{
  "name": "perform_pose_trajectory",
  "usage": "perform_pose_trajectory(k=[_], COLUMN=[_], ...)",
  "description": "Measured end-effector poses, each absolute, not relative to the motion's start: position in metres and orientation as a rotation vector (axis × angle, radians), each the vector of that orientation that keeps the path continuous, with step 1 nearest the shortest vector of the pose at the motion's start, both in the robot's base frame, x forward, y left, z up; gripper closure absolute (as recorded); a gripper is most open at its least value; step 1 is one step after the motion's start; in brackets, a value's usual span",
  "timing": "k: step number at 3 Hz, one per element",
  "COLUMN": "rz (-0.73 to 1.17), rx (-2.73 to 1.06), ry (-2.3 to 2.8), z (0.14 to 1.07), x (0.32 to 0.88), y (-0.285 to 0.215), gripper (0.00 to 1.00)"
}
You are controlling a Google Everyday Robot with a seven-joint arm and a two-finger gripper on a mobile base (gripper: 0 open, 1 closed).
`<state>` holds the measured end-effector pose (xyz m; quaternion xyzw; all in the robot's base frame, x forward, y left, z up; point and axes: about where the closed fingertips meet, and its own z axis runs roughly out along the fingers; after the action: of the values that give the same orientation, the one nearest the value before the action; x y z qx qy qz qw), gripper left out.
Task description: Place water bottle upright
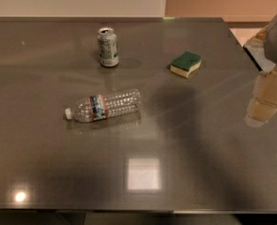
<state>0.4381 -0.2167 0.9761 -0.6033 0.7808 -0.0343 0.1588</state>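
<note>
The water bottle (105,106) lies on its side near the middle of the grey table (44,163), its white cap pointing left and its base to the right. It is clear and ribbed, with a red, white and blue label band. My gripper (265,104) hangs at the right edge of the view, well to the right of the bottle and above the table. It holds nothing that I can see.
A short silver-green drink can (108,47) stands upright behind the bottle. A green and yellow sponge (185,63) lies at the back right. The table's right edge runs near the gripper.
</note>
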Motion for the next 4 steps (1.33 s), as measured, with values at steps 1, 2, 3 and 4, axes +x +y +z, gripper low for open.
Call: perform_pose_trajectory(k=[1,2,3,4], rz=[-0.099,-0.114,-0.121,-0.117], rx=[-1.724,-1.743,-1.784,-1.840], ry=[2.231,2.209,2.175,2.128], z=[0.976,0.978,0.978,0.976], x=[0.438,0.445,0.459,0.473], y=[-0.217,-0.206,-0.189,-0.166], gripper=[0.00,0.00,0.00,0.00])
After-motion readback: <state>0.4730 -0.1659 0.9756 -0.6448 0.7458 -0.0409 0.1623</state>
